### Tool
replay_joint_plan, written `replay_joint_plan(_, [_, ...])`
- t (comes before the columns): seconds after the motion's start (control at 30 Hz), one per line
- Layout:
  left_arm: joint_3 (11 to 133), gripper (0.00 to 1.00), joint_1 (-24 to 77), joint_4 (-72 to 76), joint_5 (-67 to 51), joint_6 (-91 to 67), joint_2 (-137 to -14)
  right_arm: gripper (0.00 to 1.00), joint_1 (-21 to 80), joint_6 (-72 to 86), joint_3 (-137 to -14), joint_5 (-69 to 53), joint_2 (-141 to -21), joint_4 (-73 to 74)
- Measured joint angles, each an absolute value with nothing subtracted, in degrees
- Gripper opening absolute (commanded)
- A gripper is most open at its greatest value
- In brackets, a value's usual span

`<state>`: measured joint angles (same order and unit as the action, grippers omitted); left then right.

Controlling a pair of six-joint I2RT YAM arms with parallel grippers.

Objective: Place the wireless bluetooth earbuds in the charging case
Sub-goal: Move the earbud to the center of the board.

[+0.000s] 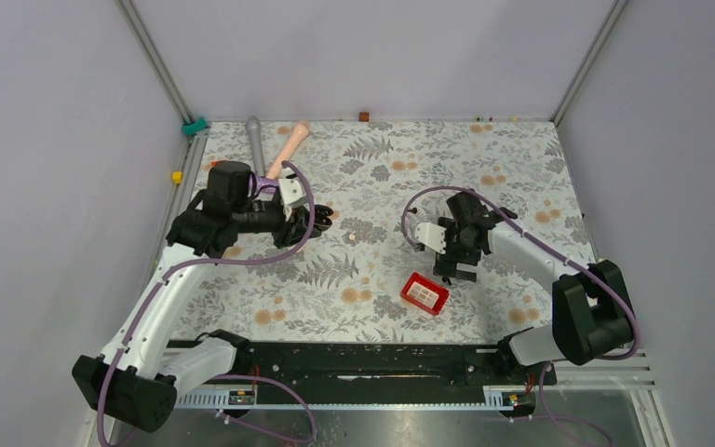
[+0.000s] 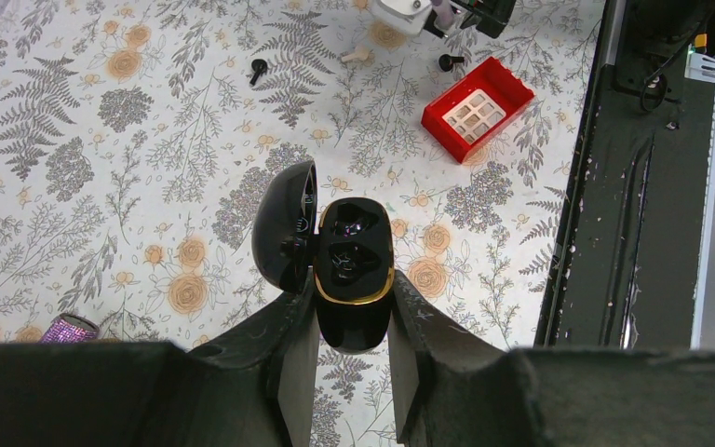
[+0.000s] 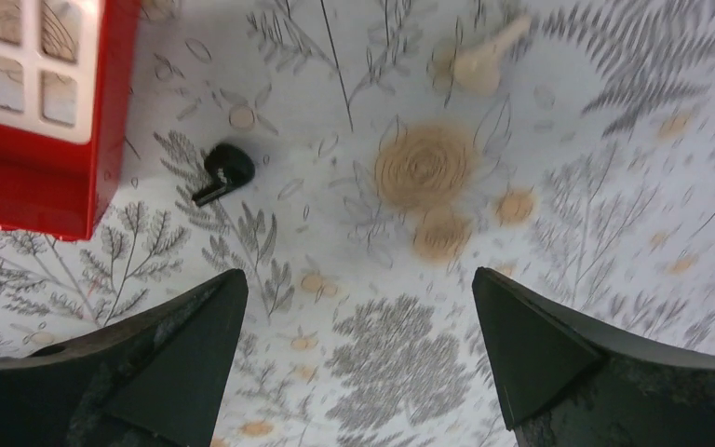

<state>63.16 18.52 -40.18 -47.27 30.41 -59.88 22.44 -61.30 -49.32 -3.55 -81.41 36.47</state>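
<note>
My left hand [image 2: 352, 293] is clamped shut on the open case [image 2: 354, 270]. My right hand [image 3: 358, 317] is spread wide and empty. The black earbud [image 3: 224, 170] lies just beside the red box [image 3: 47, 177]. It looks light, hard and slippery, so I'd pinch its round body.

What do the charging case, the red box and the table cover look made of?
Charging case: likely hard plastic, glossy black, with sharp reflections on its open lid. Its gold rim band looks metallic, possibly plated. Red box: seemingly moulded plastic, fairly matte, with a white gridded insert. Table cover: apparently printed fabric or vinyl, flat floral pattern, no glare; can't tell which.
</note>
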Motion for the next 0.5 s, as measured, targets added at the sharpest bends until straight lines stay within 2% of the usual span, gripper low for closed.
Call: replay_joint_plan(0.5, [62.5,0.0,18.5,-40.1,-47.2,30.5,-58.8,0.99,22.5,-79.6,-47.7,-14.2,-84.1,30.2])
